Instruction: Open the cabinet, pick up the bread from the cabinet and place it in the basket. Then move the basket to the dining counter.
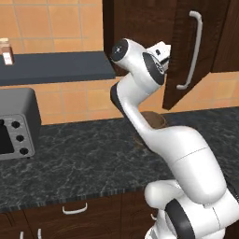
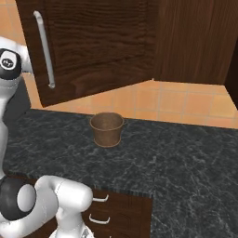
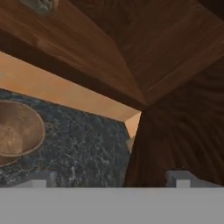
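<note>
The cabinet door (image 1: 212, 51) stands swung open, its long silver handle (image 1: 193, 51) facing out; in the right base view the same door (image 2: 93, 46) hangs over the counter. The round woven basket (image 2: 107, 129) sits on the speckled counter below, partly behind my arm (image 1: 156, 119) in the left base view. My gripper (image 3: 112, 179) is open at the cabinet's lower edge with nothing between its fingertips (image 3: 41, 179). The basket (image 3: 17, 131) lies down to the left in the hand view. A small pale scrap (image 3: 41, 3) at that view's top edge may be the bread; I cannot tell.
A grey toaster oven (image 1: 16, 123) stands on the black-grey granite counter (image 1: 84, 158) at the left. A dark wall shelf (image 1: 56, 67) above it carries a small bottle (image 1: 5, 51). Low cupboards with short handles (image 2: 100, 199) run under the counter.
</note>
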